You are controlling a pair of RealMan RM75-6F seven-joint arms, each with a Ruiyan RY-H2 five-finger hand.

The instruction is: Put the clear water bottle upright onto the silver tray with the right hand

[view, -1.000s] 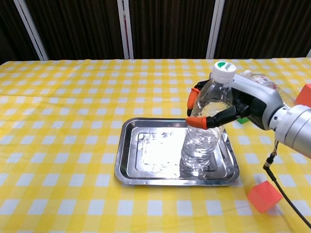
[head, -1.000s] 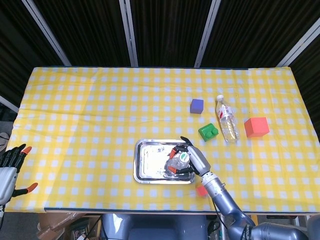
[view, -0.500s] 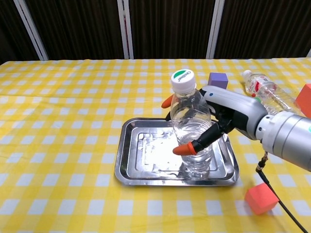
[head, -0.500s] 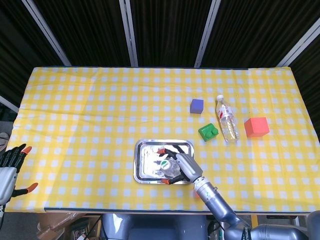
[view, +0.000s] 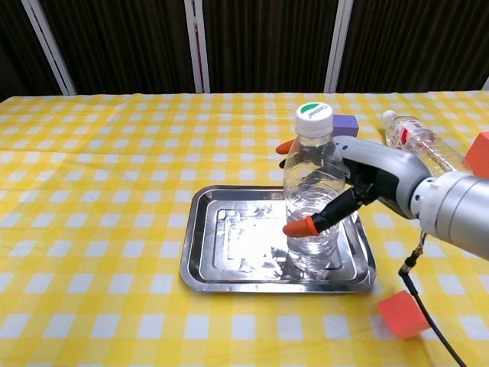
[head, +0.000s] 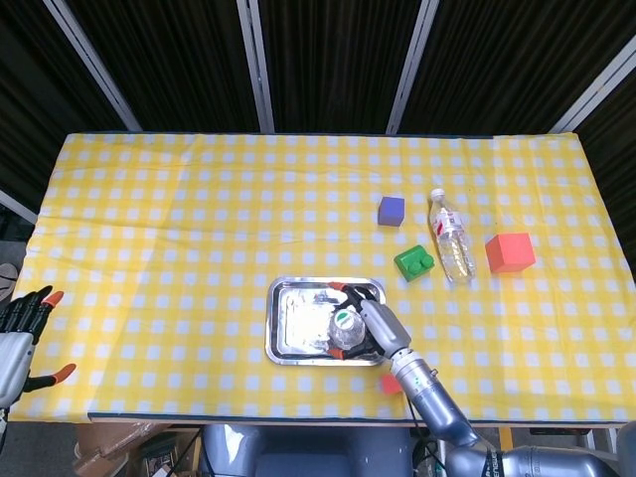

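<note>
A clear water bottle [view: 311, 195] with a white and green cap [head: 343, 320] stands upright on the right part of the silver tray [view: 221, 238] [head: 293, 323]. My right hand [view: 359, 183] [head: 376, 324] is open around the bottle from the right, orange fingertips [view: 295, 228] in front of and behind it. My left hand [head: 22, 333] sits at the left edge of the head view, off the table, fingers spread and holding nothing.
A second clear bottle [head: 450, 238] [view: 416, 142] lies on its side at the right. Near it are a purple cube [head: 392, 210], a green block [head: 413, 261] and a red cube [head: 509, 252]. A small red block [view: 403, 313] lies by the front edge.
The bottle swayed left half a second ago and now stands straight again, a little further right on the tray. My right hand has opened around it. The left hand has not moved.
</note>
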